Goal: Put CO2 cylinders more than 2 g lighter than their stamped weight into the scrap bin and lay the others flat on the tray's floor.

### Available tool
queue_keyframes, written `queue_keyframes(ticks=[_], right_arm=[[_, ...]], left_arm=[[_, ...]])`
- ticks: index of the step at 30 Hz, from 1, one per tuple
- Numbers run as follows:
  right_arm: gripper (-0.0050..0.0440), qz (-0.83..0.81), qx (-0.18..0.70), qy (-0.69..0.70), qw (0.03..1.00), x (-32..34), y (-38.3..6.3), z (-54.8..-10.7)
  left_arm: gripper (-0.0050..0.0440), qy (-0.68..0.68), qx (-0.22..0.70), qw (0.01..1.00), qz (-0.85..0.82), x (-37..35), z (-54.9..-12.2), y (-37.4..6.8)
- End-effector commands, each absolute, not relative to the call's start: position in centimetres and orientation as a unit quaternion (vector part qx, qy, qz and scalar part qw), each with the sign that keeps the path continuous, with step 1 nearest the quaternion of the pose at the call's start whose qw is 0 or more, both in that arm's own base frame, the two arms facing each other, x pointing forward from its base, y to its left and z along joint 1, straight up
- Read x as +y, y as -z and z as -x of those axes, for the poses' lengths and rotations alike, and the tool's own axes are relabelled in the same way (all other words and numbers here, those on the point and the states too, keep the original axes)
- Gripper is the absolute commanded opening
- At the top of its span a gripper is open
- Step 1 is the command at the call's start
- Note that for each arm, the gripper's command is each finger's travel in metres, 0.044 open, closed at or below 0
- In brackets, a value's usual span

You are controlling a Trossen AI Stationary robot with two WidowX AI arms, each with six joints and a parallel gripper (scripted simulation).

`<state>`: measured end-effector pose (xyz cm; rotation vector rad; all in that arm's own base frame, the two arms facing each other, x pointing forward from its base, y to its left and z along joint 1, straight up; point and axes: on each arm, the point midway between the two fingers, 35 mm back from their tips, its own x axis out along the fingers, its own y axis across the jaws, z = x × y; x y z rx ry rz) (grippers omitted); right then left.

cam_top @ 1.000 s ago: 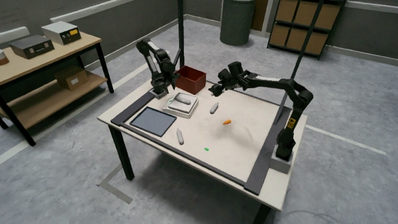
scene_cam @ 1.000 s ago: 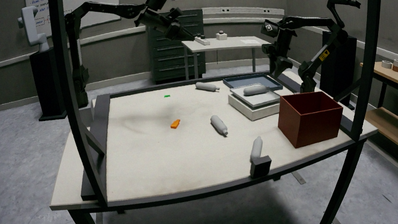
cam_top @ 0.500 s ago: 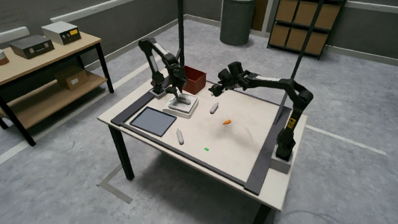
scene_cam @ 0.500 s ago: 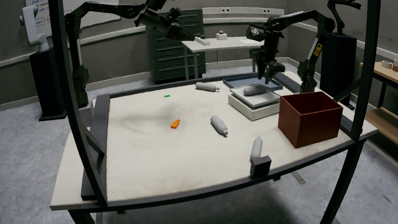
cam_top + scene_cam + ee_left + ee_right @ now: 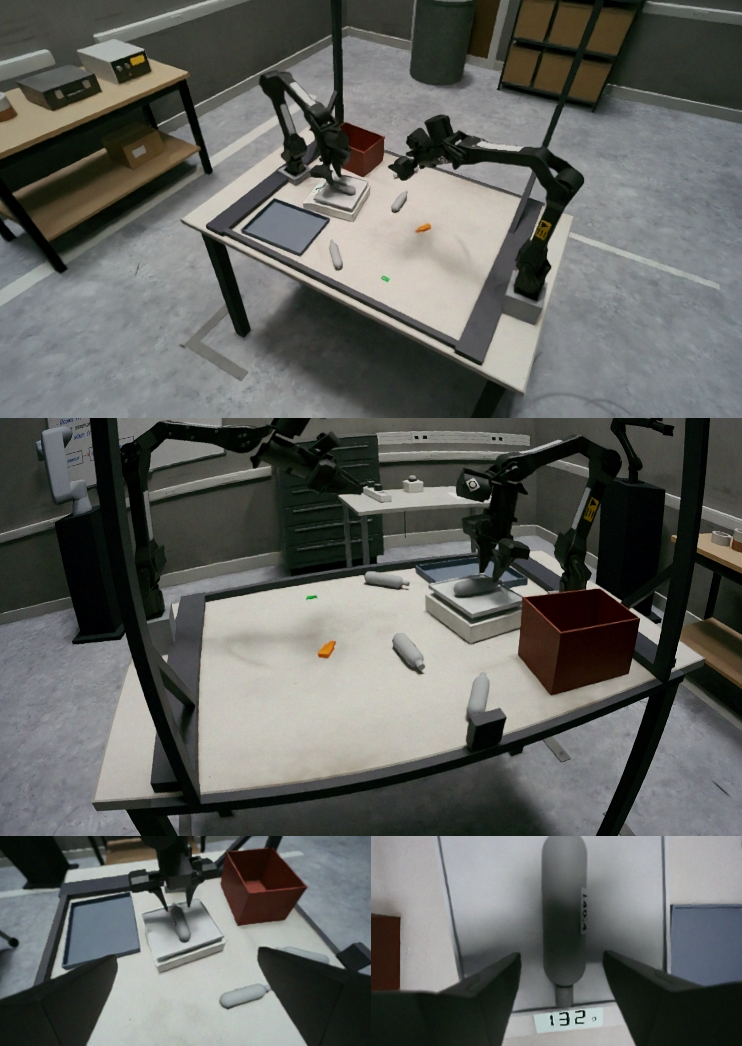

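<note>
While the light grey metal CO2 cylinder [image 5: 343, 187] [image 5: 474, 586] [image 5: 181, 925] [image 5: 564, 916] is lying on the white square scale [image 5: 337, 213] [image 5: 469, 629] [image 5: 192, 959] [image 5: 488, 883], left of centre in the top view, the scale's display [image 5: 569, 1019] is showing 132 g and the small white label [image 5: 584, 911] on its side appears to be reading 140.4. The black right end effector [image 5: 337, 185] [image 5: 489, 575] [image 5: 177, 909] [image 5: 562, 958] is reaching down around its neck end, partly open, its fingers standing to either side and gripping nothing.

Just beside the scale, toward the lower left of the top view, the blue-grey, dark-rimmed tray [image 5: 285, 226] [image 5: 469, 568] [image 5: 100, 927] [image 5: 705, 944] is holding no cylinder. At upper centre, the dark red open bin [image 5: 366, 153] [image 5: 578, 651] [image 5: 267, 906] [image 5: 385, 953] is standing near the scale.

Farther out, a second grey cylinder [image 5: 399, 201] [image 5: 408, 651] [image 5: 243, 995] is lying near the middle of the white table [image 5: 451, 275] [image 5: 290, 719] [image 5: 155, 1014], a third grey cylinder [image 5: 335, 254] [image 5: 386, 580] near the tray, and a fourth grey cylinder [image 5: 478, 695] [image 5: 306, 955] at the lower right of the exterior view, partly behind a black block [image 5: 486, 729] [image 5: 355, 956]. The black left end effector [image 5: 398, 172] [image 5: 359, 489] [image 5: 187, 957] is hovering high above the table, wide open and holding nothing. An orange piece [image 5: 423, 227] [image 5: 327, 649] and a small green piece [image 5: 386, 278] [image 5: 311, 597] are lying well apart from the tray.
</note>
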<state>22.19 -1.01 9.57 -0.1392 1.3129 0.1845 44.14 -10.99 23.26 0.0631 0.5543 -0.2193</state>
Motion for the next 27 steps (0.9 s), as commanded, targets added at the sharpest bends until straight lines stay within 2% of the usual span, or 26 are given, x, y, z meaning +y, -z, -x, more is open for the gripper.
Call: queue_keyframes(ticks=[1,17,19,22,23,25,26,27], right_arm=[[0.0252,0.064,0.605,-0.084,0.789,-1.0,-9.3,-22.5],[0.0252,0.065,0.605,-0.083,0.789,-0.9,-7.4,-23.0],[0.0212,0.066,0.6,-0.083,0.793,-0.9,-7.8,-23.3],[0.0212,0.067,0.598,-0.082,0.795,-0.9,-7.9,-23.4],[0.0192,0.066,0.598,-0.084,0.794,-0.9,-7.9,-23.3],[0.0192,0.066,0.598,-0.084,0.794,-0.9,-7.9,-23.3],[0.0172,0.066,0.598,-0.084,0.794,-0.9,-7.9,-23.3],[0.0172,0.066,0.598,-0.084,0.794,-0.9,-7.9,-23.3]], left_arm=[[0.044,0.108,0.26,0.959,-0.029,-11.0,-44.1,-24.5],[0.044,0.108,0.26,0.959,-0.029,-11.0,-44.1,-24.5],[0.044,0.108,0.26,0.959,-0.029,-11.0,-44.1,-24.5],[0.044,0.108,0.26,0.959,-0.029,-11.0,-44.1,-24.5],[0.044,0.108,0.26,0.959,-0.029,-11.0,-44.1,-24.5],[0.044,0.108,0.26,0.959,-0.029,-11.0,-44.1,-24.5],[0.044,0.108,0.26,0.959,-0.029,-11.0,-44.1,-24.5],[0.044,0.108,0.26,0.959,-0.029,-11.0,-44.1,-24.5]])
